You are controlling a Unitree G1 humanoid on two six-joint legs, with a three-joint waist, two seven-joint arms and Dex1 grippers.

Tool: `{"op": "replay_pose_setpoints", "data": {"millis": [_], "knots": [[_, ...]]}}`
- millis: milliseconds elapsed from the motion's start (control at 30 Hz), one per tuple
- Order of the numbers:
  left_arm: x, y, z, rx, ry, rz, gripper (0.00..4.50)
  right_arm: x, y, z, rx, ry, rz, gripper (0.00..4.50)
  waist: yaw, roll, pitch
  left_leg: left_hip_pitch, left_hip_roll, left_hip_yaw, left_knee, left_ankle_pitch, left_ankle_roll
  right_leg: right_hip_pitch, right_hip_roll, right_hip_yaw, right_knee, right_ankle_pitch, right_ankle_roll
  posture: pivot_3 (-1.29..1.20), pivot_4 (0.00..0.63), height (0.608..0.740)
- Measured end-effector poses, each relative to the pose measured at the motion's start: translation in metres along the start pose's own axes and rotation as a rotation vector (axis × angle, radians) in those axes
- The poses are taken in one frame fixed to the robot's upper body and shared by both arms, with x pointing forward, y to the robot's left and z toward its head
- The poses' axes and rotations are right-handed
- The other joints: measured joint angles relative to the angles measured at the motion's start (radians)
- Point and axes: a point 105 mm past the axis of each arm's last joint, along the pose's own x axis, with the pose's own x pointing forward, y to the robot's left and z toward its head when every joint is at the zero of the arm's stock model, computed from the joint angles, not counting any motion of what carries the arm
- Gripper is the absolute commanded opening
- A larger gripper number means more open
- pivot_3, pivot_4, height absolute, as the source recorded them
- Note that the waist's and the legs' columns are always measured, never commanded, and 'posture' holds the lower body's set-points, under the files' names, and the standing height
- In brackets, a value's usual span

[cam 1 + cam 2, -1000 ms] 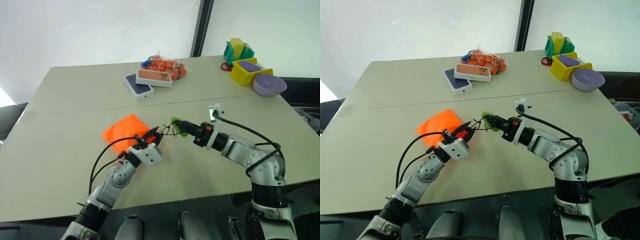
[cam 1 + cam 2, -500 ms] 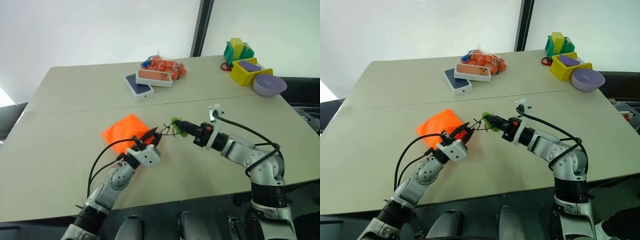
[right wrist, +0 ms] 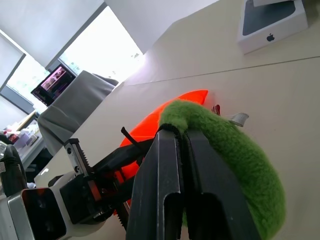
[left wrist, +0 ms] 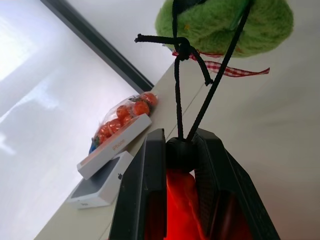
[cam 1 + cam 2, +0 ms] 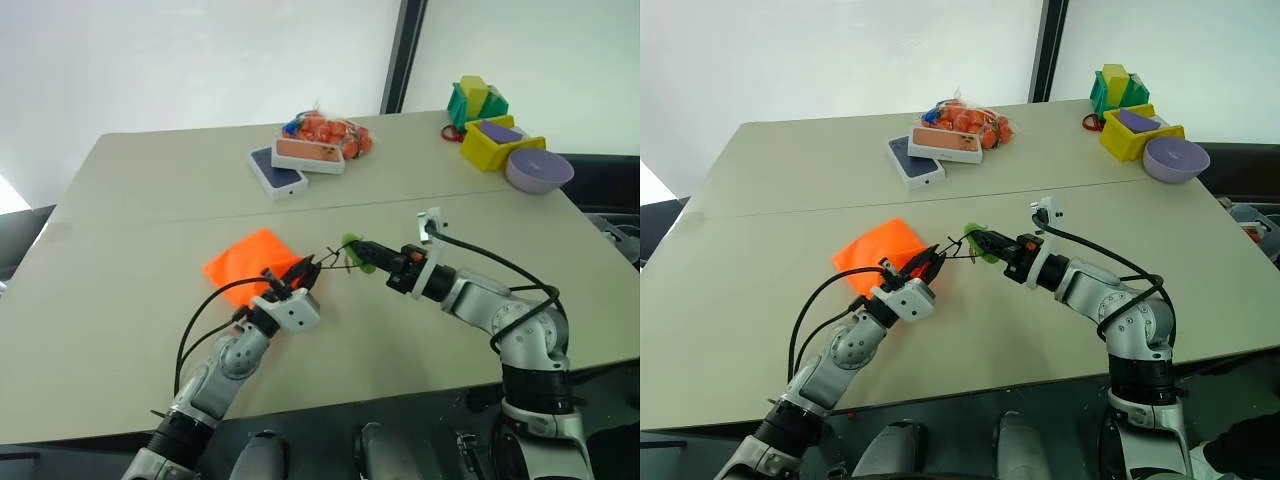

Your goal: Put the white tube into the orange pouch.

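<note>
A: Where does the orange pouch (image 5: 252, 262) lie?

B: Flat on the beige table (image 5: 130, 300), in the near half, just this side of the seam that crosses the tabletop. Its right corner sits between the narrow fingers of the left pincer (image 5: 305, 272), which close on the black cord stopper at the pouch mouth, as the left wrist view shows.

A: And the cord?

B: The thin black cord (image 4: 200, 107) runs from the stopper to the green loop (image 5: 977, 243), just right of the pouch. The right pincer (image 5: 985, 241) is closed tight on that fuzzy loop, which hangs a little above the table.

A: The white tube?

B: I cannot find it.

A: What else is on the table?

B: Beyond the pouch, past the seam, two phone boxes (image 5: 292, 164) lie stacked, with a mesh bag of orange fruits (image 5: 330, 130) touching them behind. Far right of the pouch, at the back corner, stand yellow and green containers (image 5: 485, 125) and a lavender bowl (image 5: 539, 170).

A: Room to move?

B: The table left of the pouch is bare out to its edge, and so is the strip toward the near edge. Behind the table is a white wall with a dark upright post (image 5: 401, 55).
</note>
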Motion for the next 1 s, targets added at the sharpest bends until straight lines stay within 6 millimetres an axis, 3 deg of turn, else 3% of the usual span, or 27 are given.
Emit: {"op": "replay_pose_setpoints", "data": {"millis": [267, 433, 633, 867, 900, 1000], "knots": [[-0.02, -0.006, -0.022, -0.018, 0.084, -0.101, 0.25, -0.005, -0.022, 0.008, 0.005, -0.054, -0.108, 0.0, -0.001, 0.0, 0.0, 0.0, 0.0, 0.0, -0.002, 0.0, 0.0, -0.001, 0.0, 0.0, 0.0, 0.0, 0.0, 0.0, 0.15, 0.74], [-0.035, 0.006, -0.024, -0.006, 0.109, -0.1, 0.25, -0.01, -0.043, 0.007, 0.02, -0.06, -0.211, 0.0, -0.001, 0.001, 0.0, 0.0, 0.0, 0.0, -0.004, 0.0, 0.0, -0.003, -0.001, 0.0, 0.0, 0.0, 0.0, 0.0, 0.15, 0.74], [-0.06, 0.004, -0.028, -0.014, 0.157, -0.127, 0.25, -0.011, -0.052, 0.005, 0.023, -0.058, -0.26, 0.0, -0.001, 0.001, 0.0, 0.0, 0.0, 0.001, -0.009, 0.0, 0.0, -0.005, -0.001, 0.0, -0.001, 0.0, -0.001, 0.0, 0.15, 0.74], [-0.062, 0.006, -0.029, -0.02, 0.173, -0.134, 0.25, -0.01, -0.055, 0.001, 0.002, -0.034, -0.277, 0.0, -0.001, 0.001, 0.0, 0.0, 0.0, 0.001, -0.009, 0.0, 0.0, -0.005, -0.001, 0.0, -0.001, -0.001, 0.0, 0.0, 0.15, 0.74], [-0.062, 0.006, -0.029, -0.029, 0.175, -0.134, 0.75, -0.009, -0.055, 0.001, -0.01, -0.027, -0.275, 0.0, -0.002, 0.001, 0.001, 0.0, 0.0, 0.001, -0.009, 0.0, 0.0, -0.005, -0.001, 0.0, -0.001, -0.001, 0.0, 0.0, 0.15, 0.74], [-0.063, 0.006, -0.032, -0.113, 0.195, -0.133, 2.21, -0.01, -0.053, 0.0, -0.053, 0.002, -0.256, 1.08, -0.002, 0.001, 0.001, 0.0, 0.0, 0.001, -0.009, 0.0, 0.0, -0.005, -0.001, 0.0, -0.001, -0.001, 0.0, 0.0, 0.15, 0.74]]}}
